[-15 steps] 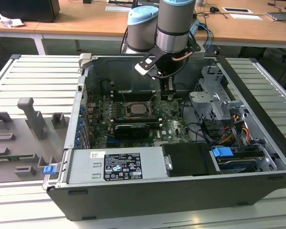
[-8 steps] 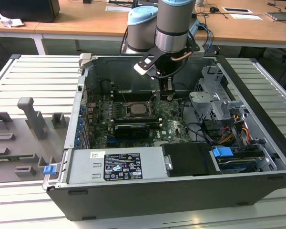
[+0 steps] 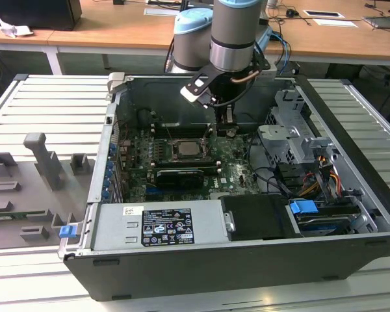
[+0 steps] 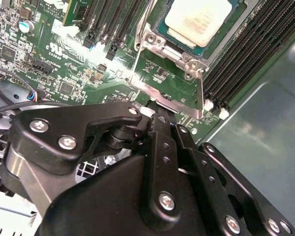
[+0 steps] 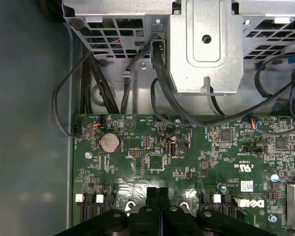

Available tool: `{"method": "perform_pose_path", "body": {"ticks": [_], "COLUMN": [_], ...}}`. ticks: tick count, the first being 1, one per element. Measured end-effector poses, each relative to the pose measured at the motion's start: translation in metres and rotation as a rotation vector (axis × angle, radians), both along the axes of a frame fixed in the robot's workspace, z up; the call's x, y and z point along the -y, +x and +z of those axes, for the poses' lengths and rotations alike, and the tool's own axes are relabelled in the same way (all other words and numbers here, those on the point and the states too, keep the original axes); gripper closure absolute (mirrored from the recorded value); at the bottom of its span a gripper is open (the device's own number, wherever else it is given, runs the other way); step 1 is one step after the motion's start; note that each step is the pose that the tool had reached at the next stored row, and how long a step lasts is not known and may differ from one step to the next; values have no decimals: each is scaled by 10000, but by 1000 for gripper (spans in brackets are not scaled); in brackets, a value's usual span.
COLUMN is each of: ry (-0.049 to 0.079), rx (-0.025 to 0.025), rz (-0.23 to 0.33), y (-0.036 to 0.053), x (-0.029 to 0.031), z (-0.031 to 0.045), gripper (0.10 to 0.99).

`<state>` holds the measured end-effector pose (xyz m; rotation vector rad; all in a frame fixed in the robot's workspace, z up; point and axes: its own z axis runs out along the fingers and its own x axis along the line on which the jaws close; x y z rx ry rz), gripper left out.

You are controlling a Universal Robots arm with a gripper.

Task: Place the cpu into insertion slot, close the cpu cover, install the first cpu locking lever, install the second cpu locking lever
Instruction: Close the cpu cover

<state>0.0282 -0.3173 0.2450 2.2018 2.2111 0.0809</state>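
We see a slatted table [image 3: 45,104] bearing an open case [image 3: 182,276], and the arm [image 3: 234,32] reaching down into it from above. On the case floor lies the green board [image 5: 187,162]. A metal drive cage [image 5: 206,44] stands beside the board, and black cables run from the cage to the board's edge.

The gripper [image 4: 157,120] hangs low over the board, just beside the socket area. In the exterior view it sits slightly to that view's right of the chip. In the first wrist view we see its two fingers [image 5: 152,196] pressed flat against each other, with no gap and nothing visible between them. Their tips touch the free edge of the cover [image 4: 172,101]. Whether they pinch that edge or only rest against it, we cannot tell.

The cover is swung open, away from the slot [image 4: 157,23]. It is hinged at the slot's near side, and bare board shows through its window. The cpu [image 4: 199,19] already sits in the slot with its pale metal top up and uncovered. Long black memory slots [image 4: 236,59] run alongside it.
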Motion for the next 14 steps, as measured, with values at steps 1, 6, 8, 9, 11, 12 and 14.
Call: {"method": "perform_pose_path", "body": {"ticks": [1,6,8,9,11,12,14], "ry": [1,0,0,0,1,0,0], "rx": [0,0,0,0,1,0,0], "rz": [0,0,0,0,0,0,0], "y": [-3,-23,-36,-40,-48,-51,-59], "x": [0,0,0,0,0,0,0], "z": [0,0,0,0,0,0,0], "gripper": [980,980,980,980,980,980,980]}}
